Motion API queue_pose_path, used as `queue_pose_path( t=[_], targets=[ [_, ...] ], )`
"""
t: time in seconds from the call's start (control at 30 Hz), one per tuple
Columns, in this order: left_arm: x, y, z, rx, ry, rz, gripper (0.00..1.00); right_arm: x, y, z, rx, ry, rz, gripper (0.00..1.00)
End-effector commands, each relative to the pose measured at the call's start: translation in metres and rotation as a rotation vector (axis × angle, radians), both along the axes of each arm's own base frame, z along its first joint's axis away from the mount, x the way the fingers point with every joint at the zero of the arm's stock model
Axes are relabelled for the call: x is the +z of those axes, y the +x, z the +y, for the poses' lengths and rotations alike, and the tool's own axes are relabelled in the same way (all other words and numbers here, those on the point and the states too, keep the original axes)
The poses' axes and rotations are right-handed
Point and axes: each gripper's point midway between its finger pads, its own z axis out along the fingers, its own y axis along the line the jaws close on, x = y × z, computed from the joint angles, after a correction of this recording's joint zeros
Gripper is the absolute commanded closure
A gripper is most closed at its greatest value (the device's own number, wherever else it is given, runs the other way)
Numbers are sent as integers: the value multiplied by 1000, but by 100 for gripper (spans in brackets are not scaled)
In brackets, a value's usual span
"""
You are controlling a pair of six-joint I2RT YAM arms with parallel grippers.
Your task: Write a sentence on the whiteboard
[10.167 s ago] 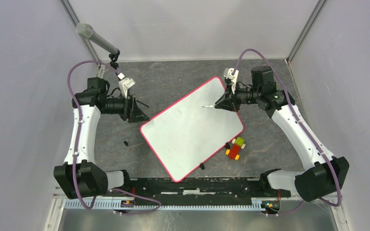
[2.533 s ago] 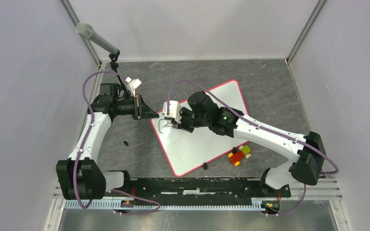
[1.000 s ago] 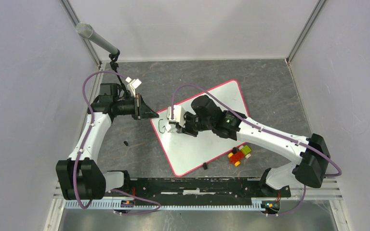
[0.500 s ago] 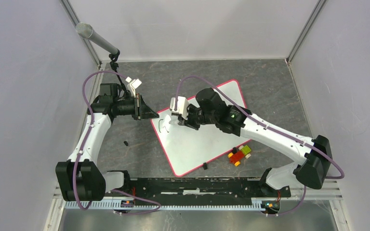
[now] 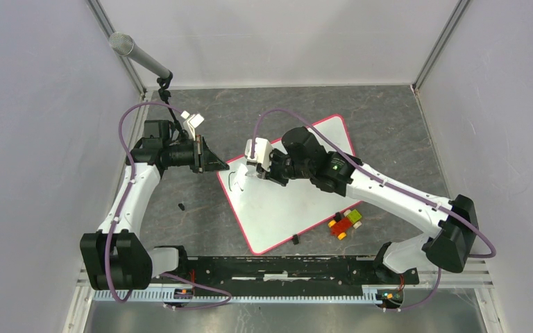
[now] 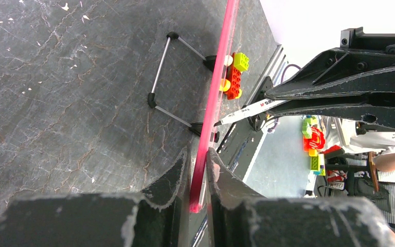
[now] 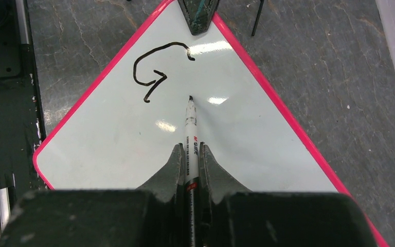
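The whiteboard (image 5: 298, 198), white with a red-pink rim, lies slanted on the dark table. My left gripper (image 5: 216, 165) is shut on its far left corner, and its fingers pinch the rim (image 6: 213, 92) edge-on in the left wrist view. My right gripper (image 7: 191, 154) is shut on a white marker (image 7: 190, 121). The marker's black tip sits at the board (image 7: 257, 144), just right of a black hooked stroke (image 7: 151, 69), the only part of the sentence that shows. Seen from above, the right gripper (image 5: 253, 171) hovers over the board's left end.
A small toy of red, yellow and green bricks (image 5: 345, 222) lies by the board's near right edge. One small black piece lies on the table. A microphone (image 5: 139, 57) stands far left. A black rail (image 5: 277, 267) runs along the near edge.
Over the last second my right gripper has moved slightly up and to the right with the marker, away from the black stroke. The left arm and the board have not moved.
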Motion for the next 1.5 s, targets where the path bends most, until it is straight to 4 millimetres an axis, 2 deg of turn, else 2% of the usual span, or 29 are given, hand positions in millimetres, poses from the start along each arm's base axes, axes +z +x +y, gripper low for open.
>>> queue_pose_path(
  t=[0.0, 0.33, 0.67, 1.07, 1.23, 1.47],
  targets=[
    [5, -2, 0, -8, 4, -35, 98, 13, 6, 8, -4, 37, -23, 100],
    [4, -1, 0, -8, 5, -34, 98, -5, -7, 9, 48, 6, 14, 100],
    [5, -2, 0, -7, 5, -36, 98, -24, -18, -5, 70, -58, 21, 100],
    [5, -3, 0, -7, 5, -36, 98, -16, 7, -28, -36, -89, -39, 100],
    [4, -2, 0, -7, 4, -33, 98, -2, 15, -23, -54, -52, -61, 100],
    [4, -3, 0, -7, 5, -35, 98, 6, 19, -12, -48, -21, -55, 100]
  ],
)
